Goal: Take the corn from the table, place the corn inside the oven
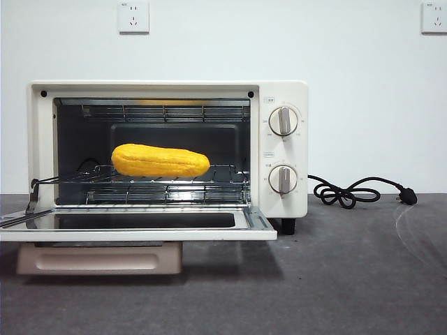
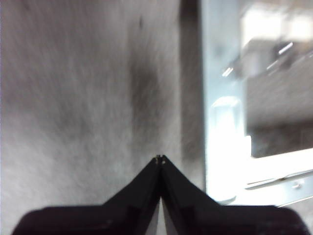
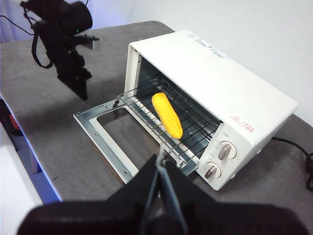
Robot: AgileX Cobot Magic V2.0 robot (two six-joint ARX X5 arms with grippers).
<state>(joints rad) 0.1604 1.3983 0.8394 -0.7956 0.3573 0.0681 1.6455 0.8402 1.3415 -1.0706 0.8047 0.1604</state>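
Open door [image 1: 140, 230] sits nearest; corn [image 1: 160, 160] lies on the rack inside the oven [image 1: 283, 150]. Both grippers (left [image 2: 160, 157], right [image 3: 161, 159]) closed, empty; keep clear.

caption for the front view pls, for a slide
Corn lying on the wire rack inside the open oven.

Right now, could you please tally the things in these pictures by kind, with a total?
Corn: 1
Oven: 1
Oven knobs: 2
Power cord: 1
Wall sockets: 2
Grippers, left gripper and right gripper: 2
Total: 9
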